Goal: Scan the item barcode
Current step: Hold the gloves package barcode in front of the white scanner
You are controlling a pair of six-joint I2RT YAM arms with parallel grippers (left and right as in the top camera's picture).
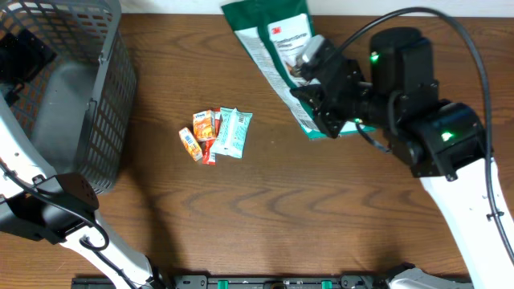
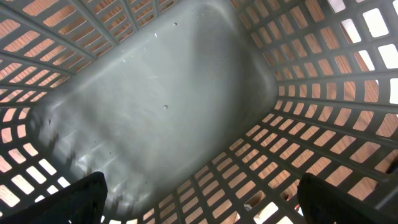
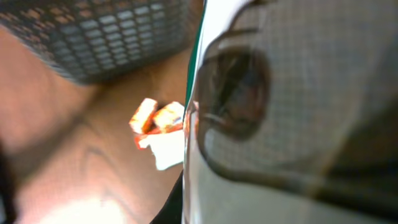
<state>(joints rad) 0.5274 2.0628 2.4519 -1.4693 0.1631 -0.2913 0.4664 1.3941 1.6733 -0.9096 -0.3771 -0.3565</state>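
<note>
One wooden table (image 1: 321,225) — basket (image 1: 104,96), snack packets (image 1: 215,135); right claw (image 1: 309,100) pinches bag (image 1: 269,36).

You see the bag (image 3: 298,124) filling the right half, right up against the lens and blurred. A dark oval blotch sits on its pale surface, and a thin green edge runs down its left side. Left of it is the wooden table (image 3: 56,155), where small orange packets (image 3: 155,117) and a pale one lie near the bag's edge. The grey basket (image 3: 99,31) spans the top left.
</note>
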